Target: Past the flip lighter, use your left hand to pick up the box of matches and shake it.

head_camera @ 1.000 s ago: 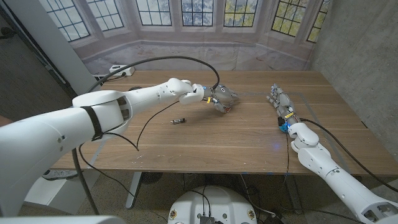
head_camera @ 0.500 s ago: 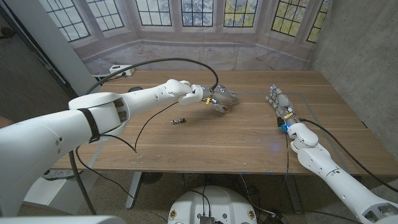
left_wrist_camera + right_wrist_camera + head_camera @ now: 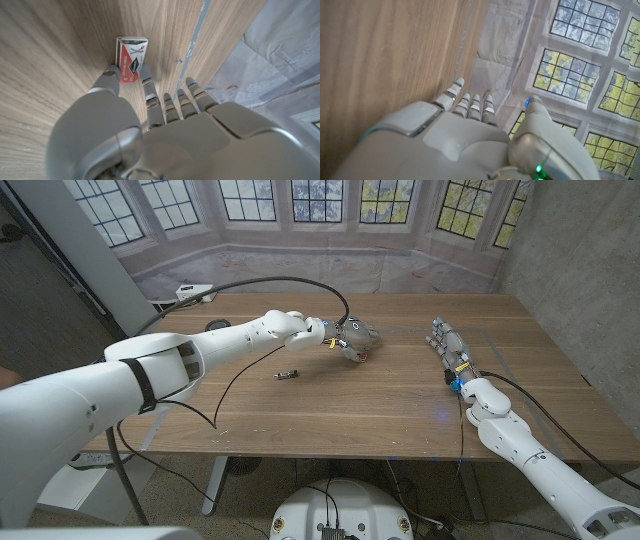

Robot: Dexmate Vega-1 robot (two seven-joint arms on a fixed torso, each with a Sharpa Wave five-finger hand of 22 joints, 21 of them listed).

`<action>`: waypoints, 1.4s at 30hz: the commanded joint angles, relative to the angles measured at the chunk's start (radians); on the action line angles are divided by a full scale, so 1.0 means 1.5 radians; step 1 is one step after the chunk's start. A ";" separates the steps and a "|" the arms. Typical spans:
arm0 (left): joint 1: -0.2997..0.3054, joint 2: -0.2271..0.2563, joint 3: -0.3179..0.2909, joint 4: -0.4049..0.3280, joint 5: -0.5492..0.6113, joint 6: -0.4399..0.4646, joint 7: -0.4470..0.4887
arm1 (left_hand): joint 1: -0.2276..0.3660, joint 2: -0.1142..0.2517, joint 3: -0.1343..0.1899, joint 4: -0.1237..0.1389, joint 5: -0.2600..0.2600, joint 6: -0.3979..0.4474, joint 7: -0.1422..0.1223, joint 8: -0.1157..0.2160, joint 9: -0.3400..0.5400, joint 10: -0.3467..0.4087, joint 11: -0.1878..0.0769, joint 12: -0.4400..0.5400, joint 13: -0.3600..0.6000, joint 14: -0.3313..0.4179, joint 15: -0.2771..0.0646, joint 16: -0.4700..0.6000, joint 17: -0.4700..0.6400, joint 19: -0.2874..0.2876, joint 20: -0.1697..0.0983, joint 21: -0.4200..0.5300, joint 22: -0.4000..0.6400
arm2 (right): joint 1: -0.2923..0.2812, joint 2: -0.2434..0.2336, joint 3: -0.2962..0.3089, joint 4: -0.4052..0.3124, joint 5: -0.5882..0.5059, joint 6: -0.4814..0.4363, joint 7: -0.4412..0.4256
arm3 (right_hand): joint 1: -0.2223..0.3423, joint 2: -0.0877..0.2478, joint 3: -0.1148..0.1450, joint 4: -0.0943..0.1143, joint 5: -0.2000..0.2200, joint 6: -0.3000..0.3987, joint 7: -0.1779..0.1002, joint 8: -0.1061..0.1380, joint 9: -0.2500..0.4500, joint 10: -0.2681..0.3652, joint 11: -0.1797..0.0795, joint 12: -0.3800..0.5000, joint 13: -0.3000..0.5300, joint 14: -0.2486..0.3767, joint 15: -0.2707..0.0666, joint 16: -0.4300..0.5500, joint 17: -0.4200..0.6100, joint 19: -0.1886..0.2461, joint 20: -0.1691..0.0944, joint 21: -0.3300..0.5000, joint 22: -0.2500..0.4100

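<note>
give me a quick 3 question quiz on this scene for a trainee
1. True or false: the left hand has already lifted the box of matches clear of the table.
2. Which small dark thing lies on the table nearer the robot than the left hand? A) flip lighter B) spoon C) battery
3. Fill in: the right hand holds ____.

Key:
1. False; in the left wrist view the box lies on the wood with fingers at either side of it.
2. A
3. nothing

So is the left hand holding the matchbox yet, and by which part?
Not clearly. In the left wrist view the left hand has thumb and a finger at the near end of the matchbox, which lies on the table. The right hand holds nothing.
</note>
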State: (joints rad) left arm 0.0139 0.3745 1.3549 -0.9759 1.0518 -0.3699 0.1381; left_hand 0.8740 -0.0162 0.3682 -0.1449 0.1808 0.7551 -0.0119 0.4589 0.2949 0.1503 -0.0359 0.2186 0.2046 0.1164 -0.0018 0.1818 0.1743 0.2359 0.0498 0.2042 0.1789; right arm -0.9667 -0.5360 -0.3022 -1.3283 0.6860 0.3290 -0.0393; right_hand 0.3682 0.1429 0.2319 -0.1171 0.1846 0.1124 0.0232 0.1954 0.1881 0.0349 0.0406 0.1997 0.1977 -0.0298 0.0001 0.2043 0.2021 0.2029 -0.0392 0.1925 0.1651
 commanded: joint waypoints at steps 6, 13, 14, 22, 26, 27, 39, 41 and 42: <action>-0.007 -0.015 0.001 0.029 0.003 -0.013 0.015 | 0.008 -0.001 0.001 -0.004 0.000 0.010 0.000 0.006 0.005 0.008 0.000 0.005 0.002 0.009 -0.001 0.006 0.002 0.007 -0.003 0.004 0.003 | 0.000 0.002 -0.001 -0.001 -0.002 -0.002 -0.004 | 0.001 0.003 0.002 -0.002 -0.001 0.001 -0.001 0.000 0.002 0.002 -0.002 0.001 0.002 0.002 -0.002 0.004 0.002 0.008 -0.018 0.000 0.003; -0.015 -0.017 0.003 0.030 0.002 -0.017 0.015 | 0.008 -0.001 0.001 -0.004 0.000 0.010 0.001 0.007 0.007 0.009 -0.001 0.005 0.001 0.010 -0.001 0.005 0.002 0.007 -0.003 0.004 0.003 | 0.003 0.003 -0.002 0.000 -0.003 -0.001 -0.004 | 0.001 0.003 0.002 -0.002 -0.001 0.001 -0.001 0.000 0.002 0.002 -0.002 0.001 0.002 0.002 -0.003 0.004 0.002 0.009 -0.018 0.000 0.003; -0.016 -0.017 0.003 0.029 0.002 -0.017 0.014 | 0.008 -0.001 0.001 -0.004 0.000 0.009 0.000 0.007 0.007 0.009 -0.001 0.005 0.001 0.010 -0.001 0.005 0.002 0.007 -0.003 0.003 0.003 | 0.003 0.003 -0.002 0.001 -0.003 -0.001 -0.004 | 0.001 0.003 0.002 -0.002 -0.001 0.001 -0.001 0.000 0.002 0.002 -0.002 0.001 0.002 0.002 -0.003 0.004 0.002 0.009 -0.018 0.000 0.003; -0.019 -0.012 0.003 0.021 0.002 -0.016 0.008 | 0.008 -0.002 0.001 -0.004 0.000 0.010 0.001 0.008 0.008 0.010 0.000 0.004 0.001 0.010 -0.001 0.005 0.002 0.007 -0.003 0.003 0.003 | 0.008 0.005 -0.004 0.004 -0.005 0.001 -0.001 | 0.001 0.002 0.002 -0.002 -0.001 0.001 -0.001 0.000 0.002 0.002 -0.001 0.001 0.002 0.002 -0.003 0.004 0.003 0.009 -0.018 0.000 0.003; -0.019 -0.010 0.002 0.016 0.004 -0.015 0.006 | 0.008 -0.002 0.000 -0.004 0.000 0.011 0.000 0.009 0.009 0.013 0.000 0.005 0.001 0.010 -0.001 0.005 0.002 0.007 -0.003 0.003 0.003 | 0.007 0.006 -0.004 0.002 -0.005 0.002 -0.003 | 0.001 0.002 0.002 -0.002 -0.001 0.001 -0.001 0.000 0.002 0.002 -0.002 0.001 0.002 0.002 -0.003 0.004 0.003 0.009 -0.018 0.000 0.003; -0.019 -0.009 0.003 0.014 0.005 -0.014 0.007 | 0.008 -0.001 0.000 -0.004 0.000 0.012 0.000 0.009 0.009 0.012 0.000 0.005 0.001 0.010 -0.001 0.005 0.002 0.007 -0.003 0.003 0.003 | 0.006 0.006 -0.004 0.002 -0.005 0.002 -0.003 | 0.001 0.002 0.002 -0.002 -0.001 0.001 -0.001 0.000 0.002 0.002 -0.002 0.001 0.002 0.002 -0.003 0.004 0.003 0.009 -0.018 0.000 0.003; -0.013 0.010 -0.010 -0.026 0.010 -0.007 -0.013 | 0.007 -0.001 0.000 -0.003 0.000 0.012 0.000 0.009 0.009 0.015 -0.001 0.004 0.001 0.012 -0.001 0.005 0.002 0.007 -0.002 0.003 0.003 | -0.002 0.003 -0.003 -0.008 -0.005 0.004 -0.003 | 0.001 0.002 0.002 -0.002 -0.001 0.001 -0.001 0.000 0.002 0.003 -0.002 0.001 0.002 0.002 -0.003 0.004 0.003 0.009 -0.018 0.000 0.003; -0.012 0.012 -0.012 -0.032 0.012 -0.007 -0.014 | 0.007 -0.001 0.000 -0.003 0.000 0.012 0.000 0.009 0.009 0.015 -0.001 0.004 0.001 0.012 -0.001 0.004 0.002 0.007 -0.002 0.003 0.003 | -0.003 0.002 -0.003 -0.010 -0.005 0.004 -0.004 | 0.001 0.002 0.002 -0.002 -0.001 0.001 -0.001 0.000 0.002 0.003 -0.002 0.001 0.002 0.002 -0.003 0.004 0.003 0.009 -0.017 0.000 0.003; -0.011 0.014 -0.013 -0.035 0.013 -0.006 -0.016 | 0.007 -0.001 0.000 -0.003 0.000 0.012 0.000 0.010 0.009 0.016 0.000 0.004 0.001 0.012 -0.001 0.004 0.002 0.007 -0.003 0.003 0.003 | -0.003 0.002 -0.003 -0.011 -0.005 0.004 -0.004 | 0.001 0.002 0.002 -0.002 -0.001 0.001 -0.001 0.000 0.002 0.003 -0.002 0.002 0.002 0.002 -0.003 0.004 0.003 0.009 -0.017 0.000 0.003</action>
State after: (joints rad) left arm -0.0111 0.3760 1.3529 -0.9834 1.0626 -0.3908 0.1340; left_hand 0.8739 -0.0162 0.3681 -0.1449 0.1808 0.7646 -0.0109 0.4697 0.3068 0.1646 -0.0394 0.2224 0.2048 0.1253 -0.0034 0.1819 0.1743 0.2412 0.0445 0.2043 0.1789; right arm -0.9619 -0.5289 -0.3078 -1.3310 0.6787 0.3321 -0.0441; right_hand 0.3682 0.1429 0.2319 -0.1171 0.1846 0.1124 0.0233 0.1954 0.1881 0.0349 0.0406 0.1997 0.1977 -0.0298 0.0001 0.2043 0.2021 0.2028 -0.0393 0.1925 0.1651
